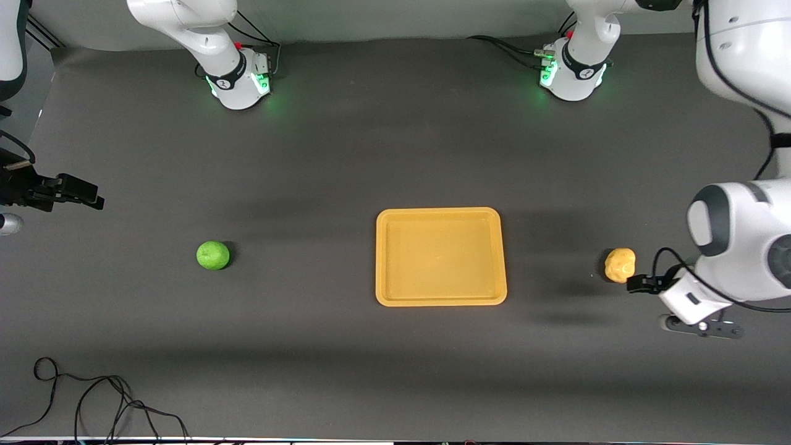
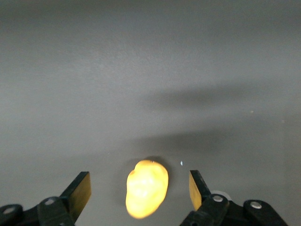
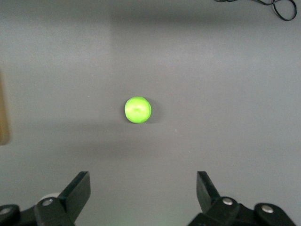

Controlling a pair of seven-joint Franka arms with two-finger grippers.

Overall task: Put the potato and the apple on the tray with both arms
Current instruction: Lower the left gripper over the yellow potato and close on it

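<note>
The lumpy yellow-tan potato [image 1: 620,264] lies on the dark table toward the left arm's end. My left gripper [image 1: 639,283] is moving well above it, open. In the left wrist view the potato [image 2: 146,188] sits between the two fingers of the left gripper [image 2: 139,182], with a gap on each side. The green apple [image 1: 213,255] rests toward the right arm's end. My right gripper [image 1: 93,194] is open in the air, off to the side of the apple. The right wrist view shows the apple [image 3: 138,110] well ahead of the right gripper [image 3: 143,182]. Between the two foods lies the orange-yellow tray [image 1: 440,213], with nothing on it.
A loose black cable [image 1: 93,395] curls on the table near the front camera, toward the right arm's end. It also shows in the right wrist view as a cable [image 3: 277,7]. Both arm bases [image 1: 241,83] [image 1: 571,74] glow green along the table's farthest edge.
</note>
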